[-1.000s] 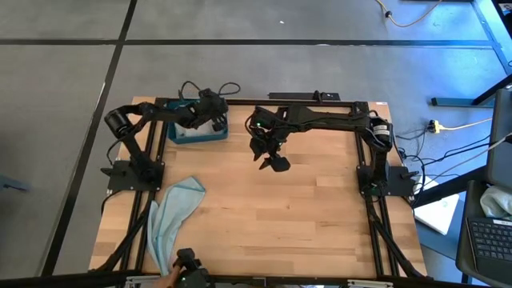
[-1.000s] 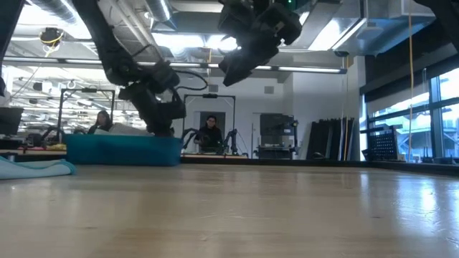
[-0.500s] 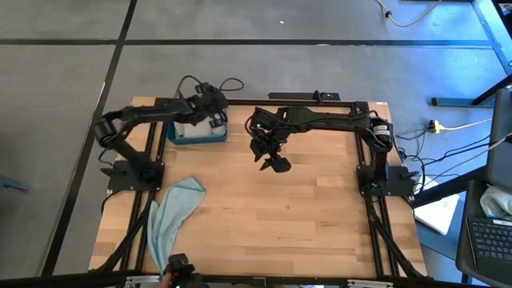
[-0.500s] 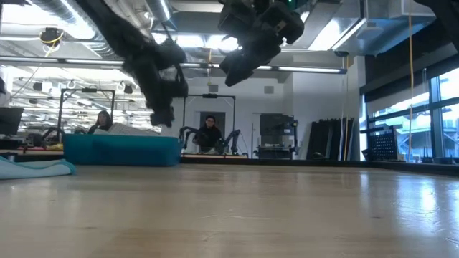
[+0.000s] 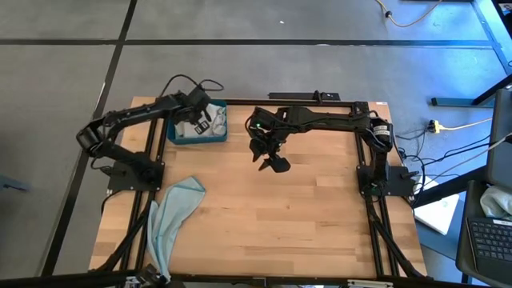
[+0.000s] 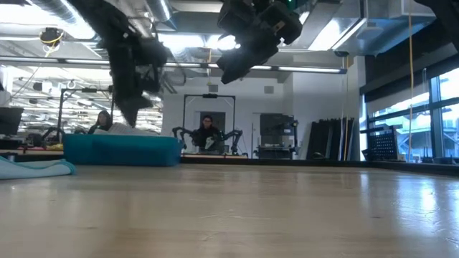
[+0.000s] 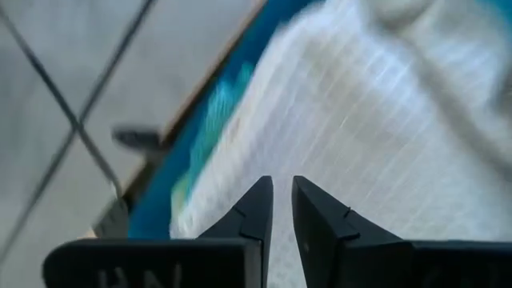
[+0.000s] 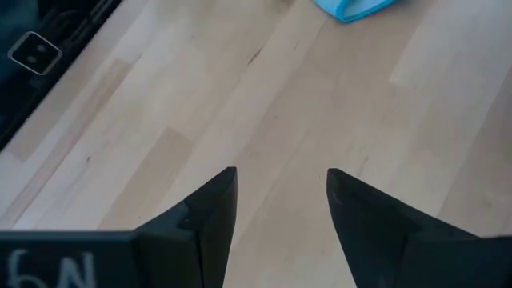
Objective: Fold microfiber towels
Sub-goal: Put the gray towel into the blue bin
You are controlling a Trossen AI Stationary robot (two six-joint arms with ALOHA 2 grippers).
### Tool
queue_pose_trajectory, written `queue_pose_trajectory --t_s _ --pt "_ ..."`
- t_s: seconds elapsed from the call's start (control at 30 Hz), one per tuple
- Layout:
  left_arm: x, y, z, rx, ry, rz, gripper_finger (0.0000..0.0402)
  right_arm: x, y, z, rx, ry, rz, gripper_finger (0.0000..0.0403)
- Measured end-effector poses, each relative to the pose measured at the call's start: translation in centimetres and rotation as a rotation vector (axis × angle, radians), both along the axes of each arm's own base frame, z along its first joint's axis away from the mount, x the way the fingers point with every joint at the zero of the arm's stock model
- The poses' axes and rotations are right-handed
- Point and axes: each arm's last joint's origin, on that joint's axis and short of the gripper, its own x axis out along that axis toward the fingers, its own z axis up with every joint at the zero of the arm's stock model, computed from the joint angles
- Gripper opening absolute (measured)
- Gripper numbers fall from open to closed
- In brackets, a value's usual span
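in the high view the left gripper (image 5: 202,120) sits in the upper left of the frame, over the dark blue tray (image 5: 182,138) at the far edge of the wooden table (image 5: 264,216). its wrist view shows the two dark fingers (image 7: 250,220) drawn narrow, a thin gap between them, with nothing pinched; just ahead lies a pale grey towel (image 7: 376,144) with a fine grid weave, inside the tray's blue wall (image 7: 210,120). in the high view pale cloth shows in the tray (image 5: 190,128) beside the gripper.

the right gripper (image 5: 272,164) hangs at upper centre of the high view, above bare wood, well apart from the tray. its fingers (image 8: 210,212) stand wide apart and empty.

a pale blue towel (image 5: 170,216) lies crumpled in a long strip at the lower left of the high view, trailing toward the table's near edge. in the low view it shows at the far left edge (image 6: 32,168), beside the tray (image 6: 118,150).
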Motion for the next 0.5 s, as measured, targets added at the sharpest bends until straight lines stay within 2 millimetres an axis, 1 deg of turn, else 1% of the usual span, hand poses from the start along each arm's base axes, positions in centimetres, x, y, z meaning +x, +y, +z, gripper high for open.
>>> queue_pose_trajectory --t_s 0.1,0.2,0.37,0.5 --pt "-0.7 0.6 -1.2 -0.051 0.039 0.082 0.0042 0.0 0.2 0.0 0.034 -0.001 0.015 0.0195" --pt "-1.6 0.9 -2.7 -0.077 0.133 0.147 0.0042 -0.1 0.5 0.0 0.048 0.007 0.023 0.0195" --pt "-3.0 1.0 -4.7 -0.094 0.239 0.206 0.0041 -0.1 0.5 0.0 0.048 0.014 0.027 0.0195" --pt "-3.8 1.0 -5.4 -0.109 0.258 0.233 0.0041 -0.1 0.5 0.0 0.047 0.013 0.028 0.0195"
